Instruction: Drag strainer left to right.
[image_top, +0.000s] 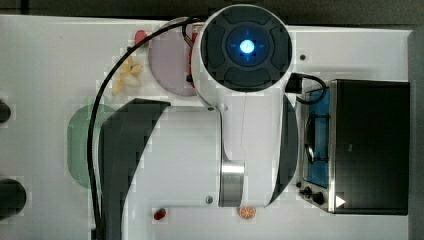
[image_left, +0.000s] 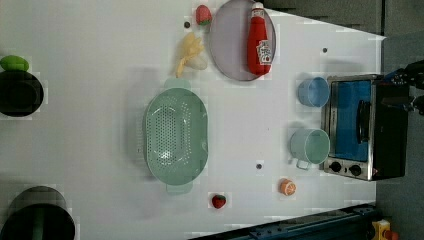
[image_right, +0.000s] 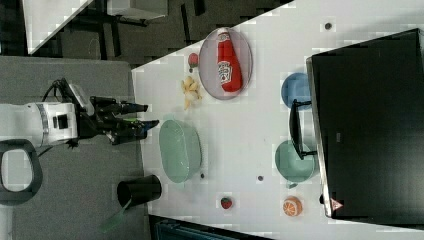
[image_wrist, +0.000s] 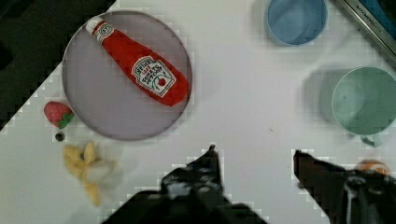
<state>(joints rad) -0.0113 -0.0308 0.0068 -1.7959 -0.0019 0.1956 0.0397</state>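
Observation:
The pale green oval strainer (image_left: 175, 135) lies on the white table, its holed bottom facing up in the left view. It sits at the right view's left table edge (image_right: 179, 150), and part of it shows beside the arm in the top view (image_top: 80, 140). My gripper (image_right: 151, 114) hangs well above the table, off the strainer, and is open. Its two dark fingers stand far apart in the wrist view (image_wrist: 254, 156) with nothing between them.
A greyish-pink plate (image_left: 227, 45) carries a ketchup bottle (image_left: 259, 40). A blue cup (image_left: 312, 92) and a green mug (image_left: 310, 146) stand before the toaster oven (image_left: 360, 127). Toy strawberries (image_left: 218, 201), an orange slice (image_left: 287, 187), a banana (image_left: 190, 52) and black pots (image_left: 20, 92) lie around.

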